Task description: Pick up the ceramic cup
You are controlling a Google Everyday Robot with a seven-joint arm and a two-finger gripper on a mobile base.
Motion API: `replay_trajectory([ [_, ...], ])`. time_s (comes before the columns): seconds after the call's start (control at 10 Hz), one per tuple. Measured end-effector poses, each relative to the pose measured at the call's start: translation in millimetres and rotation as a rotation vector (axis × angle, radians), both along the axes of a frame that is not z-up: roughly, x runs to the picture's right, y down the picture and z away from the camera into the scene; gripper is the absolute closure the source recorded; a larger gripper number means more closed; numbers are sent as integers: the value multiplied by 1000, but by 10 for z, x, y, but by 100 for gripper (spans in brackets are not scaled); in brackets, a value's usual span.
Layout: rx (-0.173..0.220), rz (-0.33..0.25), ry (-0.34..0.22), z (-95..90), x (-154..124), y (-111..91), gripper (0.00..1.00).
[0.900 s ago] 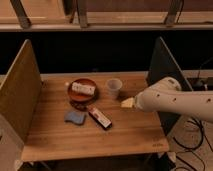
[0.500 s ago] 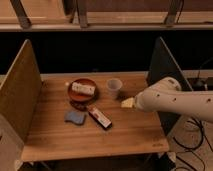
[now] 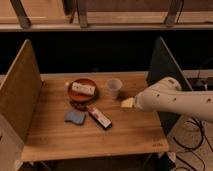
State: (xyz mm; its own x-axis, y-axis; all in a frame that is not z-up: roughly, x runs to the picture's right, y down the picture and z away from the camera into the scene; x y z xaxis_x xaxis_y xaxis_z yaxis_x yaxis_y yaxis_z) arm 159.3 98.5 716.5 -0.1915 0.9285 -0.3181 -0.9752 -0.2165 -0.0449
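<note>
The ceramic cup [image 3: 114, 87] is small, pale and tapered toward its base. It stands upright on the wooden table [image 3: 60, 137], just right of the reddish-brown dish [image 3: 83, 90]. My white arm [image 3: 175, 102] reaches in from the right. Its gripper [image 3: 128, 103] is the pale tip well above the table, a short way right of and in front of the cup, not touching it.
The dish holds a white bar-shaped object [image 3: 83, 89]. A blue sponge [image 3: 75, 117] and a red-and-white packet [image 3: 100, 118] lie in front of the dish. Upright wooden panels stand at the table's left [image 3: 19, 90] and right [image 3: 162, 67]. Cables hang off the right side.
</note>
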Motion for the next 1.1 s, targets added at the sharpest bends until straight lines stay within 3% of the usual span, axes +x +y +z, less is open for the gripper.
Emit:
replay_trajectory([
  [0.8, 0, -3, 0, 0, -1, -2, 20],
  [1.1, -1, -37, 11, 120, -26, -220, 20],
])
